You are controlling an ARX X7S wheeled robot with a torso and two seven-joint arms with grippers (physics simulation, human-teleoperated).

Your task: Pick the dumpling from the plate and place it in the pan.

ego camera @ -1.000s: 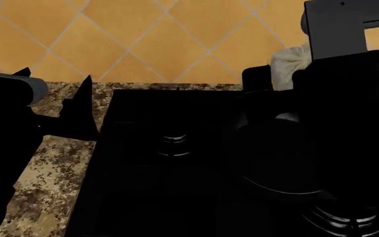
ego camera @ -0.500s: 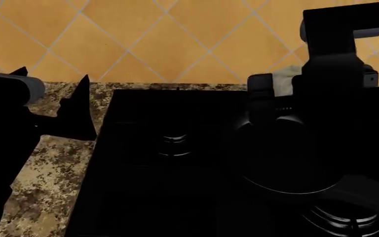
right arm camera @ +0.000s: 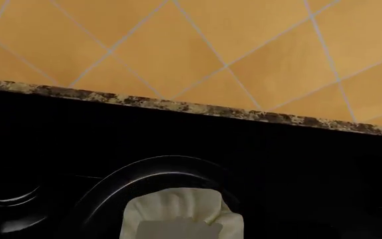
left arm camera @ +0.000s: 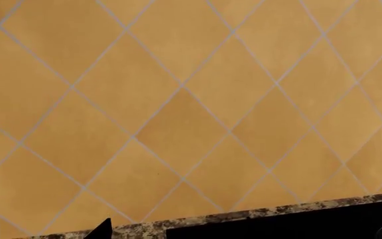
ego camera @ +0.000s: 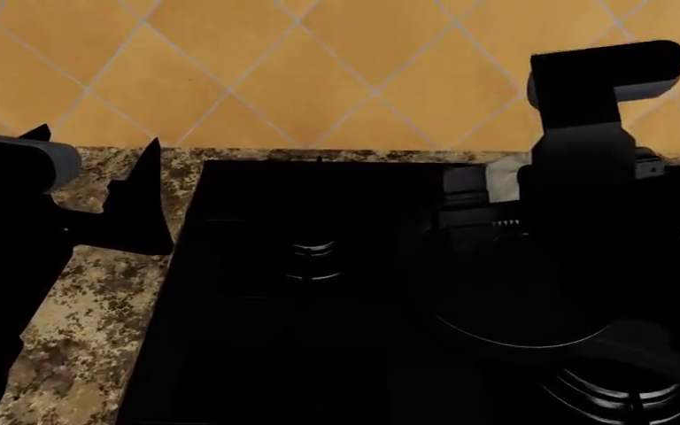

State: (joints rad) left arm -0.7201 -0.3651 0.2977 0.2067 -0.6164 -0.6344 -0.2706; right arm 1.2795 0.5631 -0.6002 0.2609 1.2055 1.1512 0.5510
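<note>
Carrying the dumpling (right arm camera: 181, 214) clamped in the right gripper (ego camera: 499, 190) above the pan (right arm camera: 111, 184), the placing step seems nearly done; next likely calls for lowering and releasing inside the rim.

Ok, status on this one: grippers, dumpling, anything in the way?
Right gripper shut on dumpling, above the pan. Left gripper idle over the counter, jaws unclear. Nothing seen blocking the pan.
</note>
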